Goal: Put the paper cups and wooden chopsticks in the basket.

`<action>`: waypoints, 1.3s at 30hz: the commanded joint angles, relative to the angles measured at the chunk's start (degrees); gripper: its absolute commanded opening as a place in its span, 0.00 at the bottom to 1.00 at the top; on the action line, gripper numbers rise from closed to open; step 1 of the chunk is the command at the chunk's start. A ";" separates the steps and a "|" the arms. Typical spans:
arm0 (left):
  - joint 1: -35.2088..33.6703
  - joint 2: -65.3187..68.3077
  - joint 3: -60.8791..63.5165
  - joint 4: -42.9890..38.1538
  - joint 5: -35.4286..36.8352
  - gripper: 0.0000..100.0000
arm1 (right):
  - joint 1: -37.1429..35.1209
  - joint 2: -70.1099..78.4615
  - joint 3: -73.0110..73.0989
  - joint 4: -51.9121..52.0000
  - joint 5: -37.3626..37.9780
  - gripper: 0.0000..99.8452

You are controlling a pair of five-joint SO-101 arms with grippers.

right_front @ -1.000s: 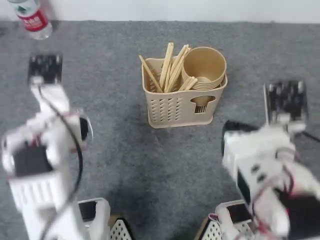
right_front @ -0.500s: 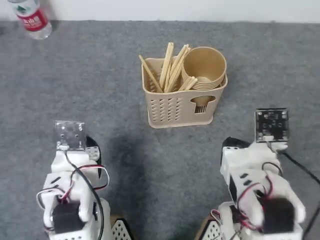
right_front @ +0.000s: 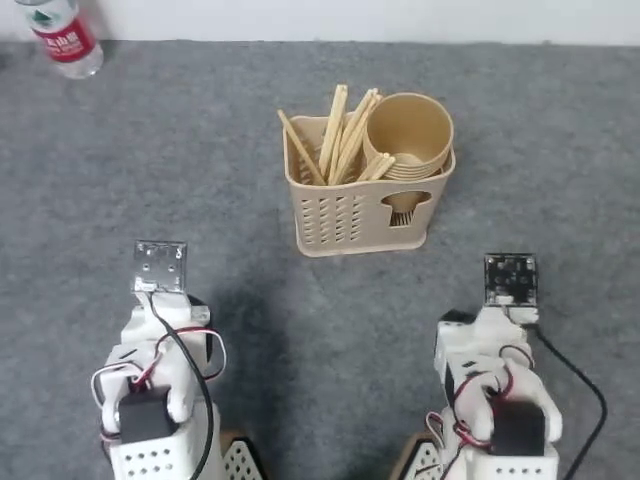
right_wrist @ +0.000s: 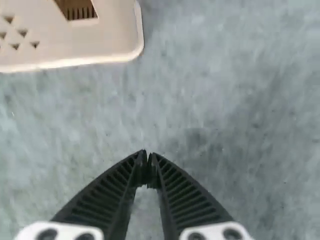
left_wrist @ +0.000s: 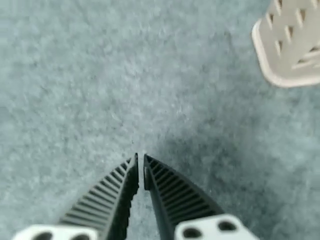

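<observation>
The grey table (right_front: 300,340) carries everything. The left arm (right_front: 155,400) and right arm (right_front: 495,400) have folded back to their bases within the last second, well apart from the basket (right_front: 350,215). It holds the stacked paper cups (right_front: 410,135), with the wooden chopsticks (right_front: 345,130) upright beside them. The left hand (left_wrist: 140,165) and right hand (right_wrist: 146,162) are clenched on nothing. The task looks finished.

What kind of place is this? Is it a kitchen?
Probably not a kitchen. It looks like a robot practice table. A left arm and a right arm sit on a grey mat, facing a basket of cups and chopsticks. A bottle stands at the far corner.
</observation>
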 commanded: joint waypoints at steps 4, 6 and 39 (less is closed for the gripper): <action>0.44 0.09 6.73 -0.97 -0.53 0.01 | 3.30 -0.31 3.25 -0.92 0.62 0.01; 0.44 0.00 8.40 -1.41 -0.35 0.01 | 4.70 0.04 3.78 -1.63 0.62 0.01; 14.42 -1.67 8.31 -0.62 16.26 0.01 | -6.55 -0.66 15.65 -7.69 1.05 0.01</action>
